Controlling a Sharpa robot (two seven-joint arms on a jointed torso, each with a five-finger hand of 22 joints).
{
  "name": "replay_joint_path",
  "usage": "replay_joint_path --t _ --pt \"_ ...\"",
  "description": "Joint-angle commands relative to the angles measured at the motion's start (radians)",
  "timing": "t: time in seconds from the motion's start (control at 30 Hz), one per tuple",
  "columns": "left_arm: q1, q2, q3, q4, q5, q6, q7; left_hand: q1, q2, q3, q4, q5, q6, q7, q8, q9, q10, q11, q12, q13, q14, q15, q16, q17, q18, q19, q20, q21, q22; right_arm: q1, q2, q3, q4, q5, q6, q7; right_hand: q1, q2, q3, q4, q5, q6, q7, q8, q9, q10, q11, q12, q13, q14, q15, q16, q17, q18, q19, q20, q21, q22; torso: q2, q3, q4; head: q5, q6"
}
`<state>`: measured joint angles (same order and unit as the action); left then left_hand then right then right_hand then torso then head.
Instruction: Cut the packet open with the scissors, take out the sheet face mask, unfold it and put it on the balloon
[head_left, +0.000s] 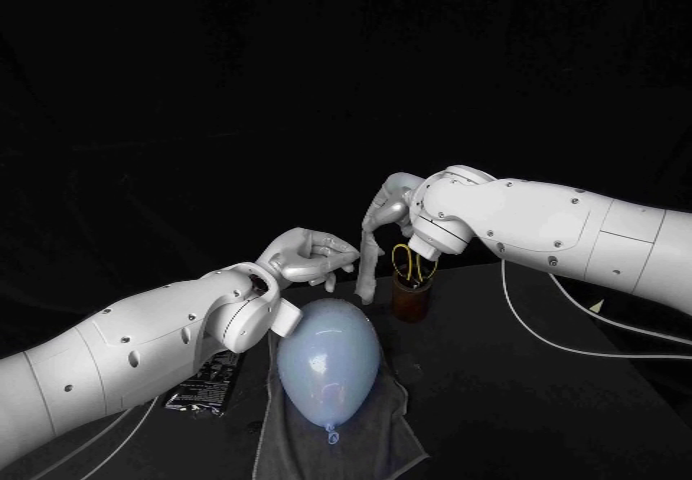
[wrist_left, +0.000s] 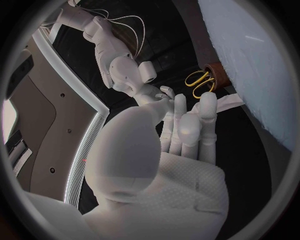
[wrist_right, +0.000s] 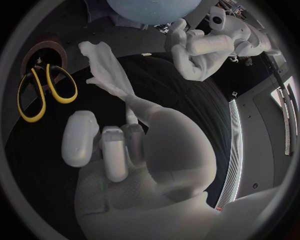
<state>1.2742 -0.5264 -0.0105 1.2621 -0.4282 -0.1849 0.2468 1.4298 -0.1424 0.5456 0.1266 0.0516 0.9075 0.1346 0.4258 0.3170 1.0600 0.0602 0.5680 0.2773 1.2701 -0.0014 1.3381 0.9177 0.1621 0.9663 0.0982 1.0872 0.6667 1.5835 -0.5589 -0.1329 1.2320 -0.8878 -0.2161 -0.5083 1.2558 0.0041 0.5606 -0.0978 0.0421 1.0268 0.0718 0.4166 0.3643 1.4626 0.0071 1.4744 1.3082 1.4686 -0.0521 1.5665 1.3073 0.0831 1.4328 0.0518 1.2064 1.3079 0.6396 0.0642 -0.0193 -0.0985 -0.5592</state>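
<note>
My right hand (head_left: 387, 212) pinches the top of the folded white sheet mask (head_left: 369, 262), which hangs down as a narrow strip above the table. The mask (wrist_right: 105, 70) dangles from the right hand's fingertips (wrist_right: 130, 116). My left hand (head_left: 309, 256) hovers just left of the strip with nothing in it, its fingers (wrist_left: 187, 125) stretched toward the mask (wrist_left: 229, 102). The pale blue balloon (head_left: 329, 362) lies on a grey cloth (head_left: 378, 430) below both hands. Yellow-handled scissors (head_left: 411, 265) stand in a brown cup (head_left: 413, 300). The black packet (head_left: 206, 385) lies left of the balloon.
The brown cup (wrist_right: 42, 50) with the scissors (wrist_right: 45, 95) stands directly under my right wrist, close to the hanging mask. White cables (head_left: 577, 310) trail over the table on the right. The balloon (wrist_left: 262, 65) lies beside the cup (wrist_left: 217, 75).
</note>
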Motion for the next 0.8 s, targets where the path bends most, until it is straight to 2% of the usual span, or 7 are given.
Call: replay_joint_path --t 0.03,0.1,0.23,0.3,0.37,0.57,0.8 --pt "0.001 0.014 0.002 -0.011 -0.043 0.038 -0.028 -0.011 0.001 0.010 -0.003 -0.003 -0.019 0.010 -0.024 -0.012 0.007 0.008 -0.027 -0.014 0.000 0.006 -0.003 0.001 0.012 -0.001 0.003 -0.004 -0.001 0.006 0.005 0.002 0.004 0.029 -0.024 -0.003 -0.010 0.002 0.003 0.000 0.007 0.007 0.003 0.017 0.028 0.044 -0.006 0.007 0.184 0.102 -0.007 0.004 0.264 -0.013 0.007 -0.002 0.006 0.167 0.000 -0.0003 0.0009 -0.001 0.005" --pt "0.002 0.023 0.002 -0.020 -0.047 0.038 -0.033 -0.019 0.003 0.014 -0.007 -0.003 -0.033 0.012 -0.045 -0.024 0.013 0.010 -0.042 -0.021 0.002 0.009 -0.001 0.004 0.012 0.001 0.006 -0.006 -0.001 0.009 0.006 0.002 0.010 0.038 -0.025 0.000 -0.010 0.002 0.003 0.000 0.007 0.007 0.003 0.017 0.028 0.044 -0.006 0.007 0.184 0.102 -0.007 0.004 0.264 -0.013 0.007 -0.002 0.006 0.167 0.000 -0.0009 0.0005 0.000 0.007" --pt "0.002 0.040 0.003 -0.040 -0.050 0.025 -0.041 -0.026 0.006 0.017 -0.011 -0.003 -0.045 0.015 -0.064 -0.034 0.019 0.011 -0.047 -0.022 0.013 0.009 0.007 0.024 0.009 0.017 0.007 0.004 0.018 0.011 0.007 0.004 0.024 0.046 -0.028 0.006 -0.013 0.000 0.009 -0.002 0.007 0.007 0.003 0.018 0.028 0.043 -0.006 0.005 0.183 0.102 -0.007 0.004 0.264 -0.014 0.007 -0.002 0.006 0.167 0.000 -0.0010 0.0008 0.002 0.010" --pt "0.002 0.046 0.003 -0.046 -0.052 0.020 -0.044 -0.031 0.006 0.017 -0.014 -0.003 -0.061 0.016 -0.082 -0.044 0.029 0.009 -0.039 -0.017 0.035 0.008 0.027 0.063 0.002 0.045 0.007 0.026 0.055 0.012 0.007 0.005 0.031 0.048 -0.030 0.009 -0.014 0.000 0.011 -0.002 0.007 0.007 0.003 0.019 0.028 0.043 -0.006 0.005 0.183 0.102 -0.007 0.004 0.264 -0.014 0.008 -0.002 0.008 0.167 0.000 -0.0008 0.0008 0.004 0.012" --pt "0.002 0.052 0.003 -0.052 -0.056 0.015 -0.048 -0.037 0.009 0.016 -0.020 -0.003 -0.064 0.014 -0.099 -0.053 0.043 0.004 -0.014 -0.001 0.072 0.003 0.060 0.130 -0.008 0.092 0.004 0.066 0.118 0.013 0.007 0.005 0.042 0.050 -0.031 0.012 -0.014 0.000 0.011 -0.002 0.007 0.007 0.003 0.019 0.028 0.043 -0.006 0.005 0.183 0.102 -0.007 0.004 0.264 -0.014 0.008 -0.002 0.008 0.167 0.001 -0.0012 0.0015 0.003 0.014" --pt "0.003 0.064 0.004 -0.063 -0.061 -0.001 -0.054 -0.052 0.014 0.019 -0.030 -0.003 -0.091 0.011 -0.144 -0.074 0.029 -0.009 0.040 0.040 0.106 -0.007 0.094 0.198 -0.020 0.139 -0.004 0.112 0.190 0.013 0.002 0.006 0.073 0.051 -0.029 0.016 -0.016 -0.001 0.014 -0.004 0.007 0.006 0.003 0.020 0.029 0.043 -0.006 0.004 0.182 0.102 -0.007 0.004 0.264 -0.014 0.008 -0.002 0.007 0.167 0.001 -0.0014 0.0011 0.005 0.014" --pt "0.003 0.069 0.004 -0.073 -0.060 -0.030 -0.051 -0.058 0.021 0.024 -0.033 -0.003 -0.102 0.009 -0.161 -0.082 0.015 -0.011 0.069 0.062 0.118 -0.009 0.107 0.223 -0.025 0.155 -0.008 0.131 0.217 0.014 -0.001 0.007 0.093 0.051 -0.027 0.017 -0.017 -0.001 0.017 -0.005 0.007 0.006 0.003 0.021 0.029 0.042 -0.006 0.003 0.181 0.102 -0.007 0.004 0.264 -0.014 0.008 -0.003 0.007 0.167 0.000 -0.0010 0.0005 0.008 0.015"
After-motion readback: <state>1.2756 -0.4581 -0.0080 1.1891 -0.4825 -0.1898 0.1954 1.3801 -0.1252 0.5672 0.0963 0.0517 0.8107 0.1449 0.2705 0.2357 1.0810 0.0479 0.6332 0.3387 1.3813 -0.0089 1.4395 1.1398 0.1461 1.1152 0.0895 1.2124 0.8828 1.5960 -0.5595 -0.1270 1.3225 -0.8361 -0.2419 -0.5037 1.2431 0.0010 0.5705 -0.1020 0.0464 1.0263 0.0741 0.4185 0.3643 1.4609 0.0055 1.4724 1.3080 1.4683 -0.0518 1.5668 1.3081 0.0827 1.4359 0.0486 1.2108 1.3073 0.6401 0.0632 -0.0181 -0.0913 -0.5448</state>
